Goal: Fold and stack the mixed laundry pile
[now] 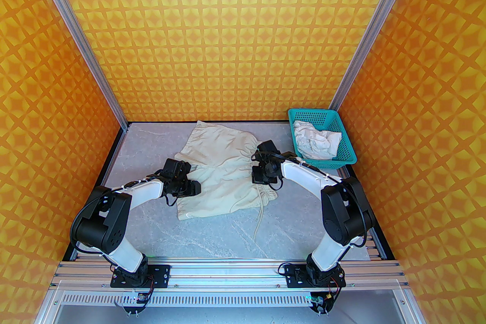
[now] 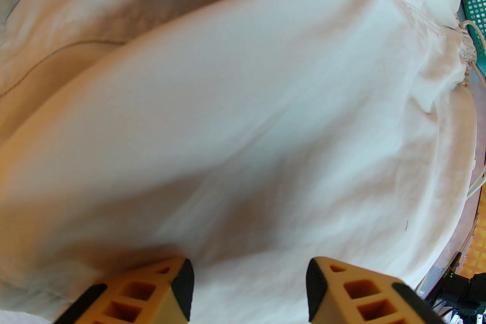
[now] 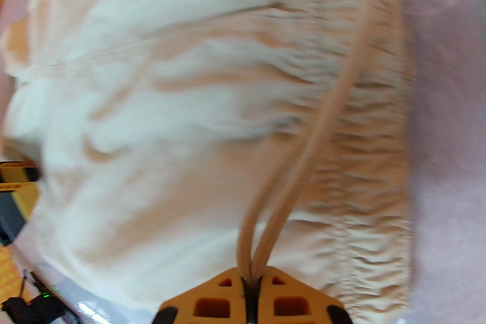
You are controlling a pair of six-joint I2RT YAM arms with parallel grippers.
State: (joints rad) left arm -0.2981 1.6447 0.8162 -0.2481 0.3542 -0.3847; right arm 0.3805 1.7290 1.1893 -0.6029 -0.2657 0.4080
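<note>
Where waistband (image 3: 364,94) meets table (image 3: 444,87), right jaws pinch drawstring (image 3: 300,170).

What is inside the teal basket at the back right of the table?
A crumpled white garment lies in the teal basket, covering most of its floor. Whatever may lie beneath that garment is hidden.

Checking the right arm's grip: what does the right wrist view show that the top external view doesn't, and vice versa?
Right wrist: the right gripper pinched shut on the doubled drawstring. Top external: the teal basket at the far right, holding the white shirt. Both: the beige garment spread on the table, with its gathered band.
</note>
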